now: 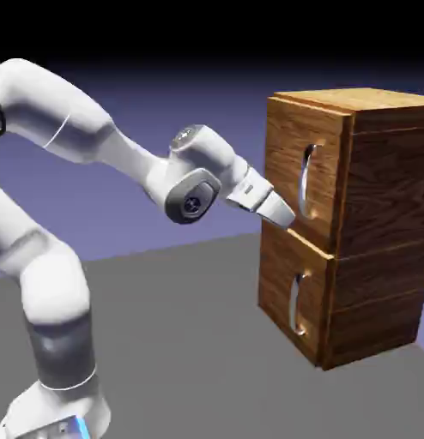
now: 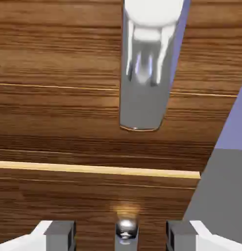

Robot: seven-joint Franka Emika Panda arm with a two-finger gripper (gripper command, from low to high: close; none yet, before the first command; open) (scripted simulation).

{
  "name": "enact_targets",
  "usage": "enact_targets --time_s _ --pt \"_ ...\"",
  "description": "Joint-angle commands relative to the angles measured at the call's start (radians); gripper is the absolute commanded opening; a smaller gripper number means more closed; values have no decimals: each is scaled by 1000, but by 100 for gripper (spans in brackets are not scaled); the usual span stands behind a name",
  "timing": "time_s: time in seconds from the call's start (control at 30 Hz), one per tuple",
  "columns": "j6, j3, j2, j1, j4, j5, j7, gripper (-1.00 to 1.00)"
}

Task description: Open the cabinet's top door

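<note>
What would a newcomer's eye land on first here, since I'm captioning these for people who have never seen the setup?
Probably the white arm, reaching from the left toward the glossy brown cabinet in the exterior view. In the hand view, the shiny upper handle fills the top middle, with the gripper open at the bottom edge.

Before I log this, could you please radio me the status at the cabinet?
Pincer open, holding nothing. Top door closed, its handle ungripped. No obstruction seen before the door.
</note>
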Motion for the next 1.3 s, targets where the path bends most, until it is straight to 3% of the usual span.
enact_targets --time_s 0.0,1.27 --pt "-10 32 34 -32 2 -44 -28 0" --pt "-396 1249 1340 -1262 62 -1696 -1084 0"
